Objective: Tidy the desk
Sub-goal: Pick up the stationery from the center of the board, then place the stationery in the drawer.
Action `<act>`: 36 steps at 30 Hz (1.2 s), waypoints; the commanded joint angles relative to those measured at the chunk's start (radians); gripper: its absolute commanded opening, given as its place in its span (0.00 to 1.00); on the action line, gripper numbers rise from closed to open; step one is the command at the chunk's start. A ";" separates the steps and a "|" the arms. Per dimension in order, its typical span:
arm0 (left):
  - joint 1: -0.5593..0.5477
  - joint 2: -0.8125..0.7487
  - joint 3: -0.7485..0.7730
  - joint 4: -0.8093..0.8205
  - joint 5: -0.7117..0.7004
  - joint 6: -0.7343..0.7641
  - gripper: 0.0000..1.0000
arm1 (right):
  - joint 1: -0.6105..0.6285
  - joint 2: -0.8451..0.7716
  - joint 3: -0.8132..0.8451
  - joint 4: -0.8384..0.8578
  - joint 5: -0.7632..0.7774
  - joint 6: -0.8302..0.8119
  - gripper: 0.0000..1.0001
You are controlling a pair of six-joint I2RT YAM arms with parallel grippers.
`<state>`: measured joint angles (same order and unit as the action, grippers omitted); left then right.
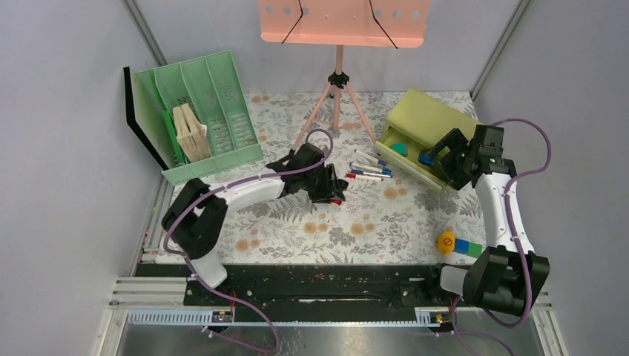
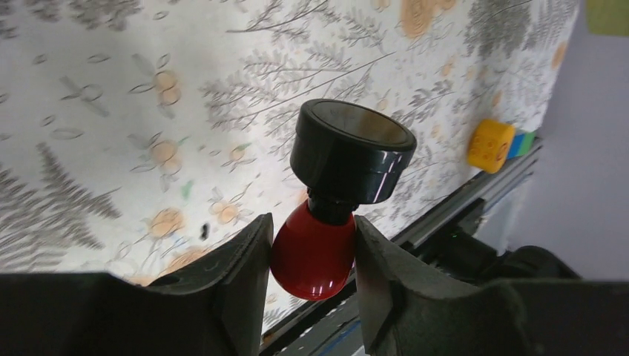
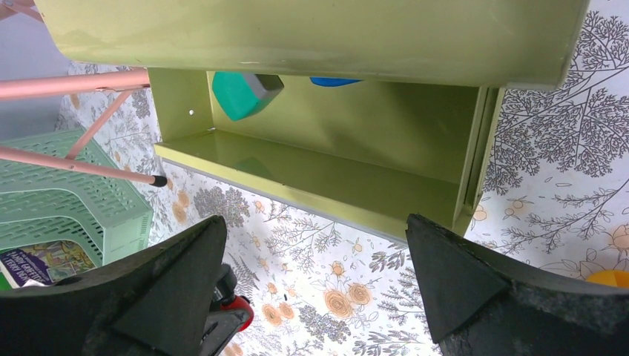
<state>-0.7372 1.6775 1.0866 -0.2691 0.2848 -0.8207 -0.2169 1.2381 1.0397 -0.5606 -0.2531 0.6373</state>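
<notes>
The desk (image 1: 297, 230) has a white-grey floral print. Over its middle, my left gripper (image 1: 335, 189) (image 2: 311, 230) is shut on a stamp-like thing: its red bulb (image 2: 311, 256) sits between the fingers, and its black round head (image 2: 350, 152) points away from them, above the desk (image 2: 111, 111). At the back right, my right gripper (image 1: 445, 159) (image 3: 315, 222) is open and holds nothing. It hangs in front of the open olive-green drawer (image 1: 415, 126) (image 3: 334, 170). A teal piece (image 1: 399, 148) (image 3: 241, 93) and a blue piece (image 3: 334, 80) lie in the drawer.
Several pens (image 1: 371, 167) lie left of the drawer. A yellow block (image 1: 446, 242) (image 2: 491, 145) with blue and green cubes (image 1: 467, 247) sits near the front right edge. A mint file organizer (image 1: 222, 89) holding books (image 1: 191, 133) stands back left. A pink music stand (image 1: 337, 89) is at the back centre.
</notes>
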 commanded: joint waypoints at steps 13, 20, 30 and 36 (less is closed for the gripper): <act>-0.005 0.268 0.311 0.415 0.229 -0.393 0.25 | -0.002 -0.025 0.050 -0.017 0.010 -0.026 0.98; -0.007 0.366 0.500 0.417 0.230 -0.472 0.25 | -0.003 -0.011 0.072 -0.024 0.009 -0.033 0.98; -0.005 0.485 0.710 0.366 0.179 -0.585 0.22 | -0.002 0.010 0.104 -0.033 0.012 -0.043 0.98; -0.003 0.539 0.800 0.302 0.138 -0.635 0.20 | -0.003 0.013 0.102 -0.032 0.013 -0.042 0.98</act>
<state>-0.7391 2.1986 1.8061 0.0532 0.4679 -1.3849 -0.2169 1.2476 1.0985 -0.5880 -0.2520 0.6094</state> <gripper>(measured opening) 0.413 0.988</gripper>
